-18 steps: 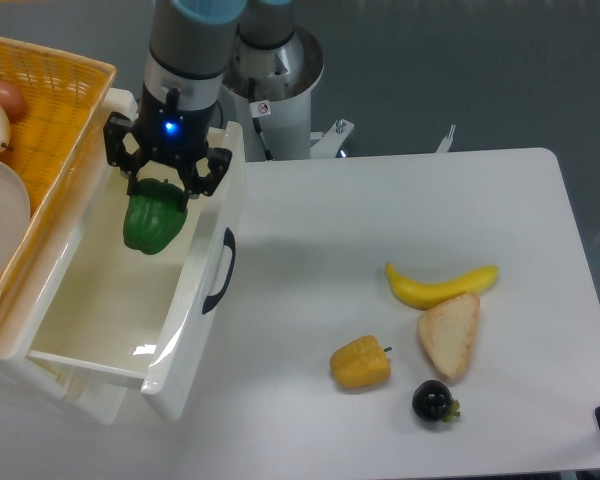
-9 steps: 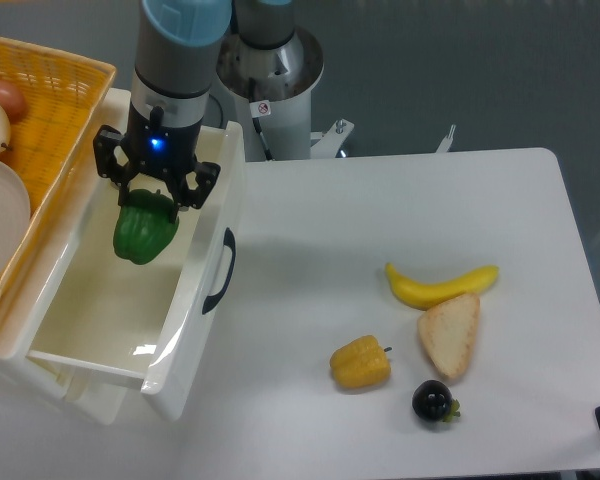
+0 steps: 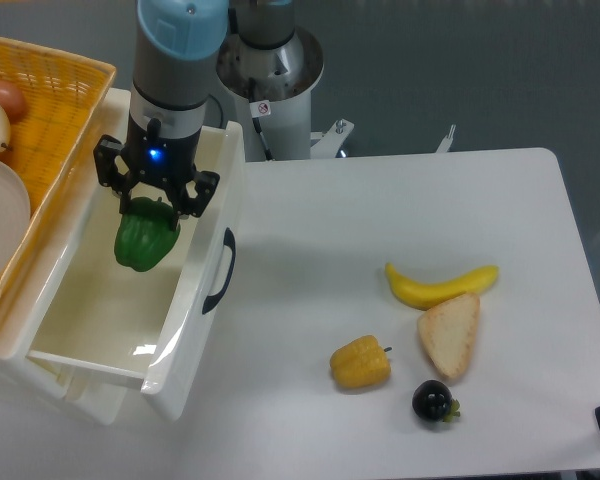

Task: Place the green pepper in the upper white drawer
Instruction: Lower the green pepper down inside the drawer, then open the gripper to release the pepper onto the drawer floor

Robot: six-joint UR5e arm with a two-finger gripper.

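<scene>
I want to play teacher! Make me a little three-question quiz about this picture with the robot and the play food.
1. True or false: the gripper is holding the green pepper over the open upper white drawer.
2. Which item lies closest to the bread slice? A) banana B) orange basket C) green pepper
3. Fill in: the small dark fruit sits on the table to the right of the ______ pepper-like item.

Key:
1. True
2. A
3. yellow
</scene>
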